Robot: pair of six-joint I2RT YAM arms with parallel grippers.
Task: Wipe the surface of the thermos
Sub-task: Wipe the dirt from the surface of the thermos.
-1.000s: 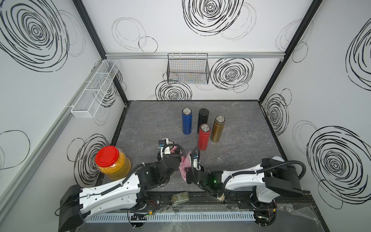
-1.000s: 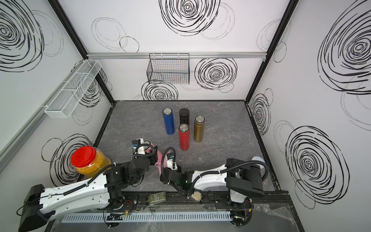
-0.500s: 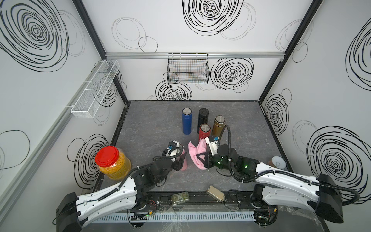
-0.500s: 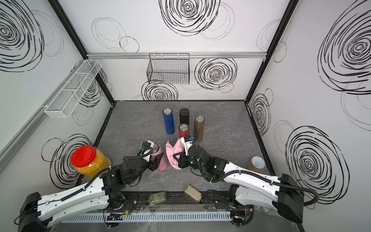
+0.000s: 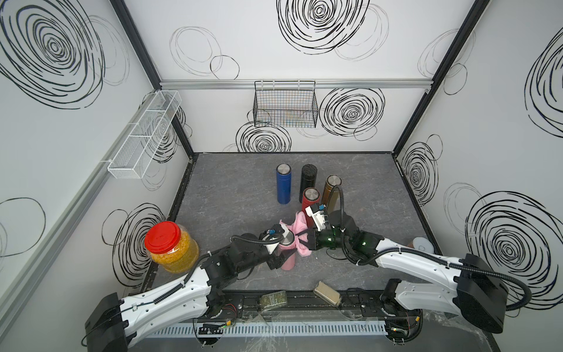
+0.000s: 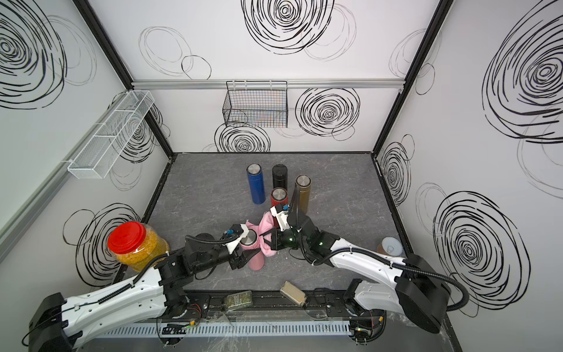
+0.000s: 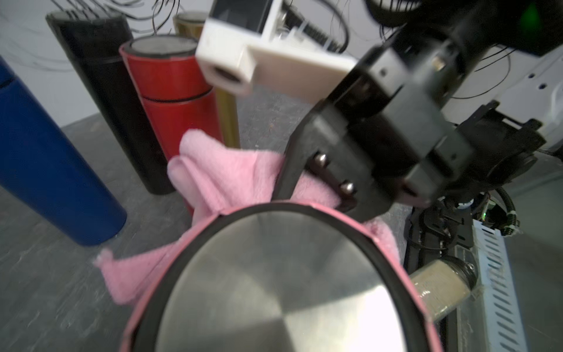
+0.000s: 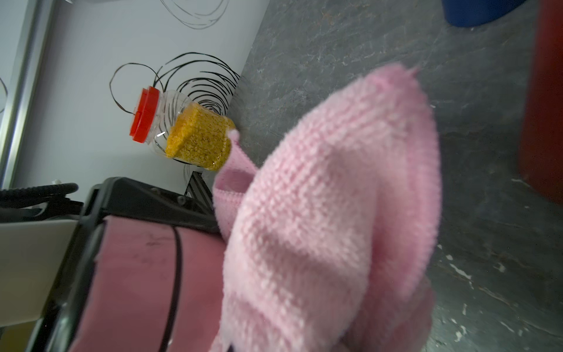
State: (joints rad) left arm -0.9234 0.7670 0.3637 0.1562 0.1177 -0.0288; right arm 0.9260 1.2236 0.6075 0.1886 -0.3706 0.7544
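A pink thermos (image 5: 288, 259) with a steel cap (image 7: 274, 289) stands near the front of the grey floor (image 5: 231, 195), also seen in a top view (image 6: 255, 259). My left gripper (image 5: 279, 261) is shut on its body from the left. My right gripper (image 5: 301, 241) is shut on a pink cloth (image 5: 300, 225). The cloth (image 8: 329, 213) is bunched against the upper right side of the thermos (image 8: 137, 274). In the left wrist view the cloth (image 7: 225, 176) lies behind the cap. Each wrist view shows the other gripper's jaws.
Blue (image 5: 283, 186), black (image 5: 307, 182), red (image 5: 310, 198) and gold (image 5: 331, 188) thermoses stand just behind the right gripper. A red-lidded jar (image 5: 170, 250) stands at the front left. A small cup (image 5: 422, 243) sits at the right wall. Two small items (image 5: 327, 293) lie at the front edge.
The right gripper has moved away from the front edge. The left gripper has carried the pink thermos right, and the cloth in the right gripper has come against it.
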